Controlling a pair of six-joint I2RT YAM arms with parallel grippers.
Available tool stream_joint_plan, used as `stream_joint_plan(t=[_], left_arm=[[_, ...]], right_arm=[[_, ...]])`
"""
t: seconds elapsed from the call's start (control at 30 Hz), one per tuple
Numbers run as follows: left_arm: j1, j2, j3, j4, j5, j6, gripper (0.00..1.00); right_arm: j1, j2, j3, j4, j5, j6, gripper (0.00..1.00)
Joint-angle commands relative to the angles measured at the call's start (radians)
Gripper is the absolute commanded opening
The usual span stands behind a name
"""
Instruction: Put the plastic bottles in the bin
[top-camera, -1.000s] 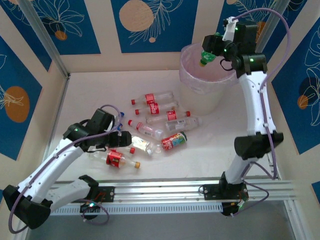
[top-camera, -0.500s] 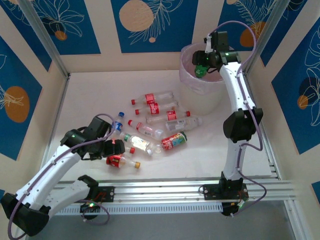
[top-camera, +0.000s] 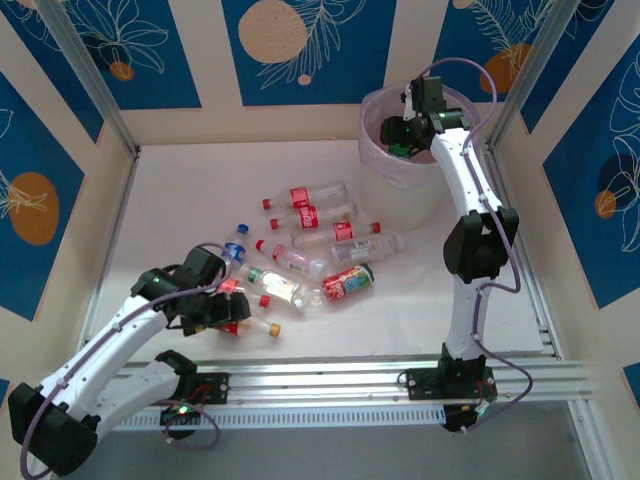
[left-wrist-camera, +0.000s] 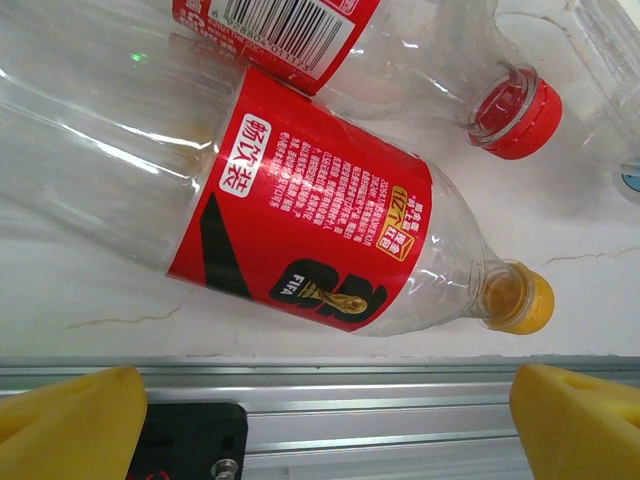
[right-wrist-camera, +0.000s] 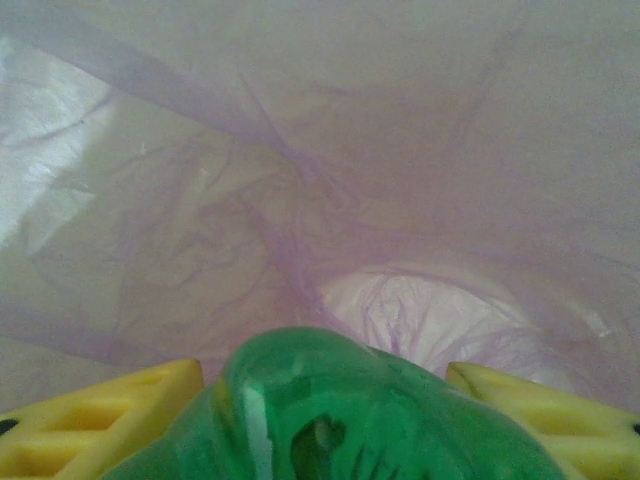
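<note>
Right pincer (top-camera: 400, 133) is closed on the green bottle (right-wrist-camera: 330, 425), whose body fills the gap between the two yellow pads (right-wrist-camera: 110, 415). We place both within the ring of the bin (top-camera: 410, 205), which stands at the far right of the table (top-camera: 180, 190).

Left pincer (top-camera: 222, 310) stands wide open, gripping nothing, low over the near end of the heap of bottles (top-camera: 320, 215). These lie on their sides at mid-table, the nearest right beside the bin.

Containers. The bin is lined with a pale lilac bag (right-wrist-camera: 300, 150). The green bottle hangs in its mouth, held clear of the lining. From above we cannot tell what rests at the bottom.

Differences between views:
- The overhead view gives the layout: bin far right, heap in the middle, one arm at each.
- The right wrist view adds the inside of the bag, with crumpled folds on every side and a paler patch low down beyond the green bottle.
- The left wrist view adds detail of the nearest bottles. A clear one with a red label and a yellow cap (left-wrist-camera: 525, 300) lies just beyond the rail (left-wrist-camera: 400, 425). Beside it lies another with a red cap (left-wrist-camera: 515, 115). Both yellow pads sit at the bottom corners, short of the bottles and not touching them.
</note>
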Motion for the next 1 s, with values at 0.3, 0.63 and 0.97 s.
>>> stream_joint_plan(t=[0.3, 0.63, 0.97], left_arm=[[0.012, -0.012, -0.098, 0.063, 0.021, -0.077, 1.0], [0.012, -0.046, -0.23, 0.292, -0.034, -0.246, 1.0], [0.012, -0.096, -0.373, 0.461, -0.14, -0.41, 1.0]], right_arm=[[0.014, -0.051, -0.015, 0.018, -0.02, -0.023, 0.84], [0.054, -0.266, -0.048, -0.047, -0.094, -0.061, 0.88], [0.097, -0.499, -0.258, 0.005, -0.176, -0.027, 0.88]])
